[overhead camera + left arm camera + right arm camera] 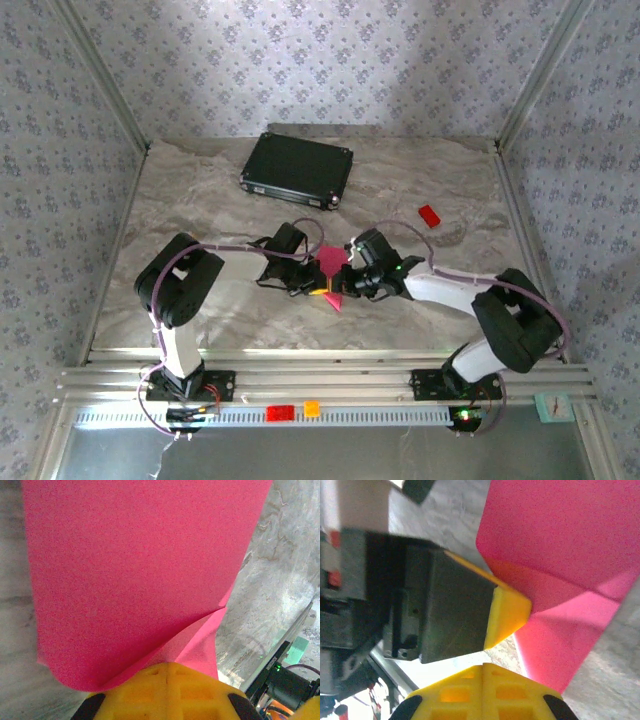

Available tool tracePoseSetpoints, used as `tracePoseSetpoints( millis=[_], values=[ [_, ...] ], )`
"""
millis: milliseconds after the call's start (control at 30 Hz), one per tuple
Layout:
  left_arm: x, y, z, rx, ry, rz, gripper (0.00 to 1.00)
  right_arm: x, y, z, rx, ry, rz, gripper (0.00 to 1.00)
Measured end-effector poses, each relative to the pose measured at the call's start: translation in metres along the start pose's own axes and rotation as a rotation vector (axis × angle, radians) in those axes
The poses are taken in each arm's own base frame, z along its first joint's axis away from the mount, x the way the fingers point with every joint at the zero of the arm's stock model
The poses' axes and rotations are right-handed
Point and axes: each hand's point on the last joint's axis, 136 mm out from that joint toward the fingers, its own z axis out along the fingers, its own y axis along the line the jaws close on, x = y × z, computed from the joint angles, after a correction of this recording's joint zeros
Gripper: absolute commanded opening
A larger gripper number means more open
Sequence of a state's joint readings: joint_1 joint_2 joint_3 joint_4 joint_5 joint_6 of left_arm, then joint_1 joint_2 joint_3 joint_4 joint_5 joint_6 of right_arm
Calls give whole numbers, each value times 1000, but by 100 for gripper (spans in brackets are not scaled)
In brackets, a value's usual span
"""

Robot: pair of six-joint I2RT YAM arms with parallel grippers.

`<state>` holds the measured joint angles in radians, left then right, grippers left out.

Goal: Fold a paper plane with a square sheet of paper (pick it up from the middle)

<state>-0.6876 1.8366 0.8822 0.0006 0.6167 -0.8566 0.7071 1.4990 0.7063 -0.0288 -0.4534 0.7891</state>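
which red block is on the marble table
The small red block right of the black case; the other red block sits on the front rail beside the orange cube.

1. Top external: set high behind both arm bases, looking down and forward across the whole worktop (200, 200).
2. Left wrist: looks out past the left hand (167, 672), very close to the pink paper (130, 570).
3. Right wrist: equally close, over the right hand (484, 675); all three views share that paper.
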Motion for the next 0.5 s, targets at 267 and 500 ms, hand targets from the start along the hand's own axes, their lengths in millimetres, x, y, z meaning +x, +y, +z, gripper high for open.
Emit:
tracePoseSetpoints(
  millis=[267,500],
  values=[
    [0,0,0,0,0,0,4,14,-9,27,57,84,22,2],
    [0,0,0,1,1,0,4,27,-27,30,95,110,55,2]
  ],
)
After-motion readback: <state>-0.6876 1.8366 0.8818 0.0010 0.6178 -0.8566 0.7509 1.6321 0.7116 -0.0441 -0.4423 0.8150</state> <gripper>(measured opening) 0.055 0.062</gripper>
